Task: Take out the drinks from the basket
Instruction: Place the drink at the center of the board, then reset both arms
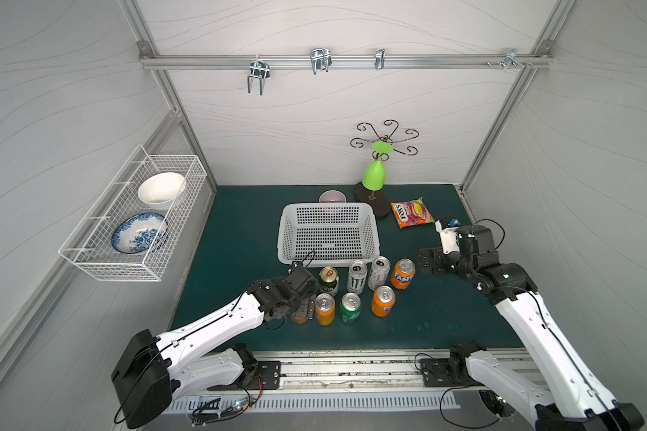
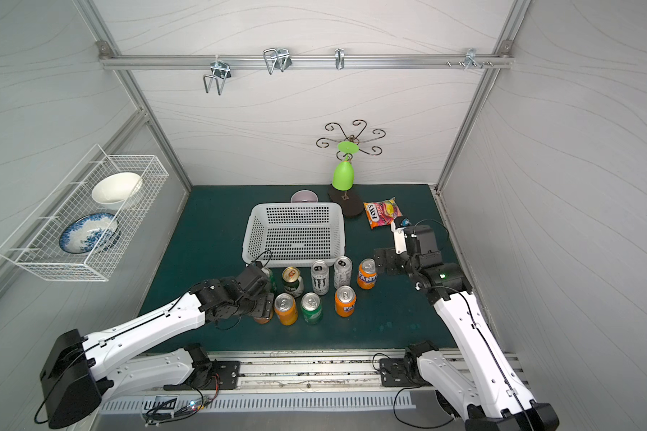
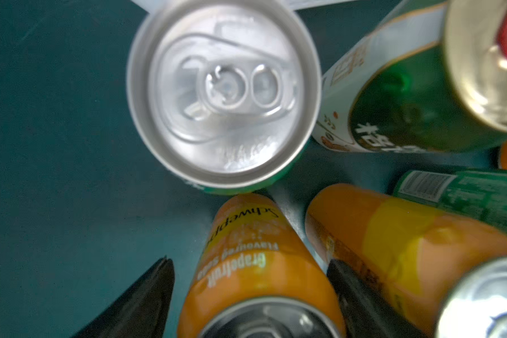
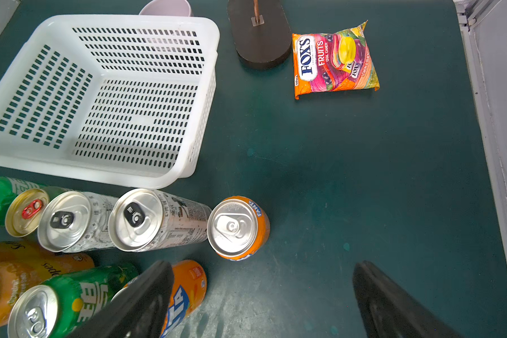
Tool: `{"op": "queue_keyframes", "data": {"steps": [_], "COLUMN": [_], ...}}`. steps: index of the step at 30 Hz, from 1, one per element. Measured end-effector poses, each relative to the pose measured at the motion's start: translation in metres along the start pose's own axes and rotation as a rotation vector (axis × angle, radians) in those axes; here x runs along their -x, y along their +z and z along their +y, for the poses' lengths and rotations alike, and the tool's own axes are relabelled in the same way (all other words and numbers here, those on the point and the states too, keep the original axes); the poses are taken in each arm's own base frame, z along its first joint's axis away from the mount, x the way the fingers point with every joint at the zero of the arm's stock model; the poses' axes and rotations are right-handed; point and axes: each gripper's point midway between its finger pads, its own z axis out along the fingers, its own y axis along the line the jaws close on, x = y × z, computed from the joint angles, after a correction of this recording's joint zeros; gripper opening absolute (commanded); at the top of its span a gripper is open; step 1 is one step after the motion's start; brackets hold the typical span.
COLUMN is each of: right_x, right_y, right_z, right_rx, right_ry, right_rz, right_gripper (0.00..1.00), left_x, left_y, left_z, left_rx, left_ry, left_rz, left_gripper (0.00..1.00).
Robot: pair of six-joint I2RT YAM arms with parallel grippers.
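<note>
Basket point(image 1: 287, 239) is bare inside in both top views. I count all nine cans upright on the green mat point(image 1: 240, 242), in two rows just in front of the basket's near rim. So I'd call the unloading basically done.

Left gripper point(image 3: 249, 260) is low over the left end of the near row, its fingers point(image 3: 147, 298) straddling the orange Schweppes can point(image 3: 255, 263). A sliver of mat shows between one finger and the can, so I read the jaws as spread, not clamping. The can looks to be standing on its own. That spot makes sense as the free slot: beside the other orange can point(image 1: 324, 309) and in front of a green can point(image 3: 223, 90). Touching or not, I can't tell.

Right gripper point(image 4: 262, 264) is spread wide with nothing in it, hovering over bare mat to the right of the Fanta can point(image 4: 237, 228). My guess is it's out there so the arms don't cross.

The neighbours are packed tight, so I'd lift the left arm straight up. A sideways drag could bowl them over.
</note>
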Motion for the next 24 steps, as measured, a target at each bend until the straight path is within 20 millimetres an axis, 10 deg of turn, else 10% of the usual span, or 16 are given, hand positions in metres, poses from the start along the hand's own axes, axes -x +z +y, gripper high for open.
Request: {"op": "queue_keyframes", "data": {"steps": [13, 24], "right_x": [0.001, 0.035], "right_y": [-0.001, -0.018], "right_z": [-0.001, -0.023], "right_rx": [0.0, -0.084], "right_ry": [0.003, 0.058], "right_rz": [-0.004, -0.163], "right_gripper": [0.99, 0.99], "left_x": [0.03, 0.095], "left_y": [-0.051, -0.113], "left_z": [0.002, 0.019], "left_rx": [-0.023, 0.065], "left_ry": [0.03, 0.054], "left_rz": [-0.116, -0.391], "left_gripper": [0.98, 0.99]}}
